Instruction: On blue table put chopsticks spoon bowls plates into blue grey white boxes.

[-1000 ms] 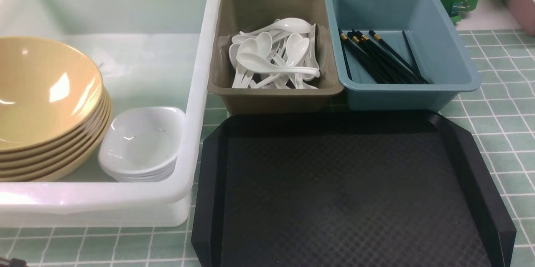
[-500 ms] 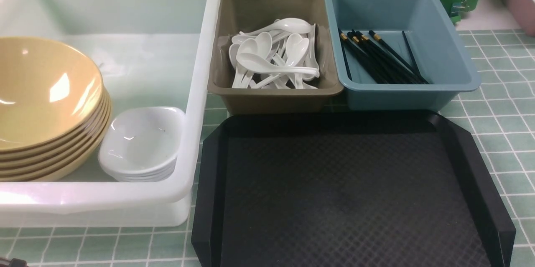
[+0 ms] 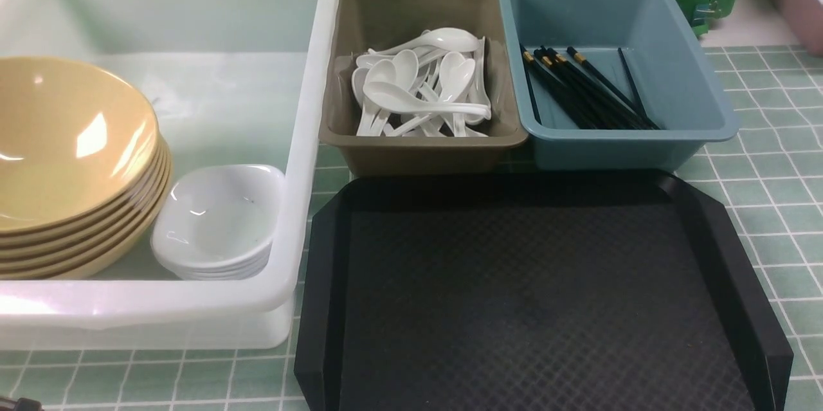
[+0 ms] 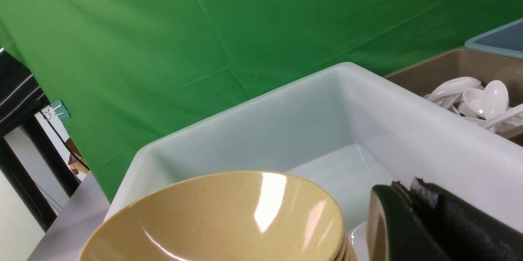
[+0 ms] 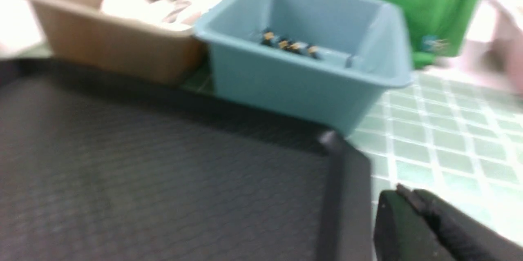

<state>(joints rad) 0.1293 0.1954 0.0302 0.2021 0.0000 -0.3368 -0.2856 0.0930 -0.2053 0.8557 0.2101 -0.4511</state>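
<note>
The sorting looks finished: nothing loose shows on the black textured tray (image 3: 527, 295). In the translucent white plastic tub (image 3: 308, 109), glossy mustard-tan round bowls (image 3: 71, 141) nest tilted beside stacked small white rounded-square plates (image 3: 218, 218); the olive-grey plastic bin (image 3: 424, 157) holds jumbled glossy white spoons (image 3: 411, 99); the dusty-blue plastic bin (image 3: 636, 147) holds slim black gold-banded chopsticks (image 3: 591, 89). Left gripper (image 4: 406, 185) and right gripper (image 5: 404, 191) are closed, empty.

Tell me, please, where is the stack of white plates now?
In the front view, the white plates sit in the big white tub on the left, in its near right corner, beside the tan bowls.
</note>
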